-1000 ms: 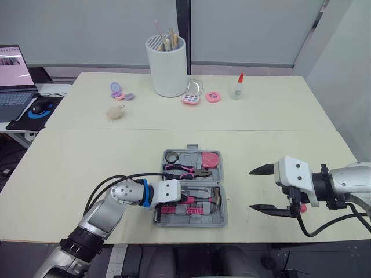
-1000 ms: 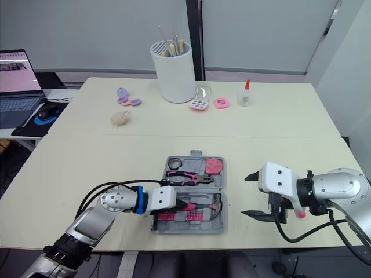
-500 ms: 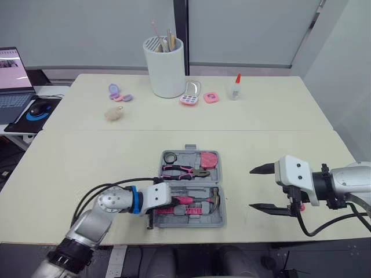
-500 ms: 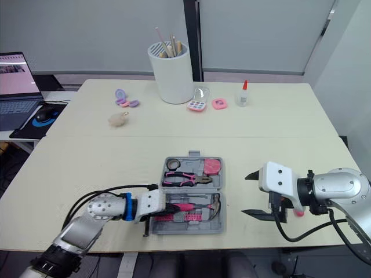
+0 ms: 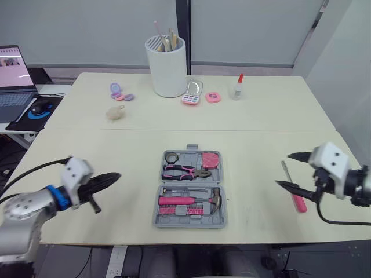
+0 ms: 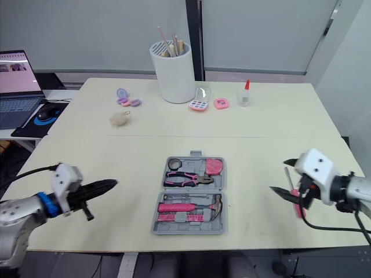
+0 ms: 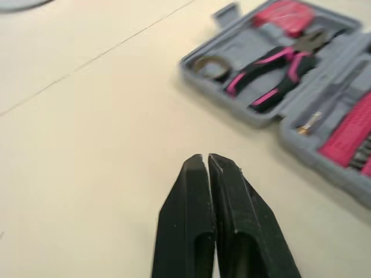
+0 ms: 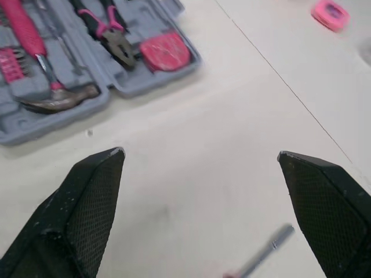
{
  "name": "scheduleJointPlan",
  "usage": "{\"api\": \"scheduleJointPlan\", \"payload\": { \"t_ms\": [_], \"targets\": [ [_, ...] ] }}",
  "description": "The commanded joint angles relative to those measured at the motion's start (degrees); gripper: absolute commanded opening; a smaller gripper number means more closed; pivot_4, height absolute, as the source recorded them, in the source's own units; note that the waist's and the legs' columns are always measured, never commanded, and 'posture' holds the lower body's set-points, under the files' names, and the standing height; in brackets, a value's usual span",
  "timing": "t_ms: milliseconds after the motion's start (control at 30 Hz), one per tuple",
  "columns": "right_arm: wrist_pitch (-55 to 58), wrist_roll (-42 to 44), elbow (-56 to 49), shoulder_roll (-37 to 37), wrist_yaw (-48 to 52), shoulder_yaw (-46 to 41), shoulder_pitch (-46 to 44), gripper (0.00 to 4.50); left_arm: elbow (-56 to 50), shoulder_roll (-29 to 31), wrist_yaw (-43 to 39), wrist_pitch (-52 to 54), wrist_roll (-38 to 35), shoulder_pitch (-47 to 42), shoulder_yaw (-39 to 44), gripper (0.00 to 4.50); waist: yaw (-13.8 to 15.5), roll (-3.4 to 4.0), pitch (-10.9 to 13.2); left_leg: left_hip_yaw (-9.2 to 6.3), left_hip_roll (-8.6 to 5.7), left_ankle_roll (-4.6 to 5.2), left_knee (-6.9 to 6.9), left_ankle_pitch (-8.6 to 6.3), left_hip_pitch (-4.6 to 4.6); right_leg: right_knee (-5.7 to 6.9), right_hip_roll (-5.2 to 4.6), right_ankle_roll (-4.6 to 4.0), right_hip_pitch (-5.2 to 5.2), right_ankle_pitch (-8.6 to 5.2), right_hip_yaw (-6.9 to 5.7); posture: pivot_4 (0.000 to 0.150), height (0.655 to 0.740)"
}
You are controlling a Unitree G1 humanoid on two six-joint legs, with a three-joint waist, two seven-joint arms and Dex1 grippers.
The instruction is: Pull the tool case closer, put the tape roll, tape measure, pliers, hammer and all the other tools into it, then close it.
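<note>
Presently left gripper [image 5: 114,176] pressed together, empty; right gripper [image 5: 283,169] wide apart, empty, near screwdriver [image 5: 301,204].

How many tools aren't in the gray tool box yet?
1: a pink-handled screwdriver lies on the table right of the tool case, by the right end effector. More could hide under the arms.
</note>
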Motion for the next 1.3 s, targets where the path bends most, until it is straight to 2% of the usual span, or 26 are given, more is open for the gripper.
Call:
{"api": "scheduleJointPlan", "payload": {
  "t_ms": [33, 167, 367, 600, 767, 1000, 1100, 1300],
  "targets": [
    [-4.2, -2.9, 4.7, 0.4, 3.0, -8.8, 6.8, 4.5, -1.4, -2.5, 1.5, 0.8, -2.6, 7.4, 6.7, 1.19, 0.0, -0.01, 0.0, 0.01, -0.01, 0.0, 0.0, 0.0, 0.01, 0.0, -0.02, 0.0, 0.0, 0.0, 0.0, 0.15, 0.7376],
    [-9.0, -5.4, 9.5, 0.8, 6.0, -12.9, 14.2, 4.5, -2.7, -5.3, 2.6, 1.5, -3.5, 14.7, 10.2, 2.54, 0.0, -0.05, 0.0, 0.01, 0.01, 0.0, -0.14, -0.01, 0.11, -0.27, -0.02, 0.01, 0.17, 0.0, -0.02, 0.15, 0.7376],
    [-12.7, -6.7, 14.4, 0.0, 9.0, -14.2, 16.7, 4.5, -3.7, -7.3, 2.2, 1.4, -4.1, 20.8, 12.1, 4.46, 0.0, -0.03, -0.1, -0.02, 0.06, 0.01, -0.16, -0.01, 0.42, -0.3, 0.03, 0.28, 0.44, -0.18, -0.02, 0.15, 0.7376],
    [-13.7, -7.2, 16.6, -1.1, 10.8, -13.4, 15.8, 4.5, -2.1, -7.8, 2.4, -0.3, -3.0, 21.3, 12.0, 4.46, 0.0, -0.03, -0.1, -0.03, 0.05, 0.01, -0.23, -0.02, 0.38, -0.55, 0.03, 0.28, 0.51, -0.17, -0.04, 0.15, 0.7376],
    [-9.6, -5.8, 14.9, -0.4, 10.0, -11.5, 13.2, 4.5, -10.2, -5.6, 2.5, 2.6, -3.1, 19.1, 8.7, 4.46, 0.1, -0.05, -0.1, -0.06, 0.04, 0.0, -0.23, -0.02, 0.36, -0.59, 0.03, 0.29, 0.53, -0.16, -0.05, 0.15, 0.7376],
    [-0.4, -5.5, 11.0, 5.0, -0.3, -4.9, 6.2, 4.5, -23.7, -1.7, 0.5, 10.0, -7.3, 10.4, 1.1, 4.46, 0.3, -0.03, -0.1, -0.08, 0.01, 0.0, -0.22, -0.01, 0.3, -0.63, 0.02, 0.09, 0.55, 0.04, -0.05, 0.15, 0.7376],
    [4.0, -7.4, 10.5, 8.6, -7.0, 0.4, 2.6, 4.5, -28.3, 0.1, -2.1, 11.3, -9.1, 3.8, -4.5, 4.46, 0.3, -0.02, -0.1, -0.08, -0.01, -0.01, -0.23, -0.02, 0.28, -0.64, 0.03, 0.09, 0.55, 0.04, -0.04, 0.15, 0.7376],
    [10.9, -8.2, 12.5, 13.6, -15.2, 5.4, -4.3, 4.5, -31.4, 0.8, -5.4, 12.0, -11.1, -4.1, -10.9, 4.46, -0.2, 0.19, -0.1, 0.0, -0.01, -0.01, -0.23, -0.02, 0.27, -0.64, 0.06, 0.09, 0.49, 0.05, 0.04, 0.15, 0.7376]
  ]
}}
